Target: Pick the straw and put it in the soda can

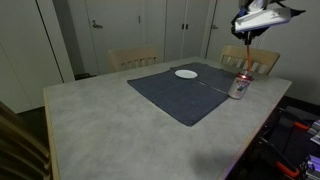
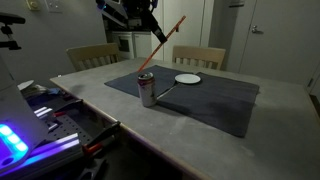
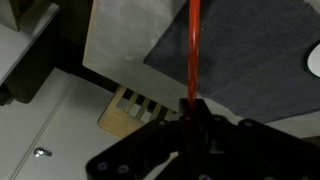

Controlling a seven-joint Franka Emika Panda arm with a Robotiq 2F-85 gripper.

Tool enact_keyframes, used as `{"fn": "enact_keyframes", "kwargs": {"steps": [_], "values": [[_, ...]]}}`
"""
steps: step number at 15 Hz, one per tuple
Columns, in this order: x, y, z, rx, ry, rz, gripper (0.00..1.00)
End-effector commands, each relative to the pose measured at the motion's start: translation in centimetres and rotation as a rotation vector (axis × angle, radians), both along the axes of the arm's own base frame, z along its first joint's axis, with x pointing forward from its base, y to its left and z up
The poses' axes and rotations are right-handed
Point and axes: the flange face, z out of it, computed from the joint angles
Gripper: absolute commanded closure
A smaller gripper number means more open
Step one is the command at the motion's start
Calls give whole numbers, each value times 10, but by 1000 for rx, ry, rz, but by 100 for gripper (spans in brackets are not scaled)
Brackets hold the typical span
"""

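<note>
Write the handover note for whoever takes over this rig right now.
Gripper: fingers shut on the straw, raised above the table.
Straw: held tilted, with its lower end at the top of the soda can. The views do not settle whether the tip is in the opening yet.
Soda can: upright right beside the dark mat, near the white plate.
Done: straw picked up and brought to the can.
Left: confirm the tip is in the opening, lower the straw in, open the fingers, pull away.
</note>
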Motion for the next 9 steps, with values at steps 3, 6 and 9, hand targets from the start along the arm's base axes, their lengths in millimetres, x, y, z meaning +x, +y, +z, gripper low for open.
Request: {"fn": "enact_keyframes", "kwargs": {"steps": [3,6,9], "values": [[-9,4,-12,-40,-7,-76,98],[-12,5,-18,-58,-16,-135,98],[-16,7,-20,-78,-25,-183,98]]}}
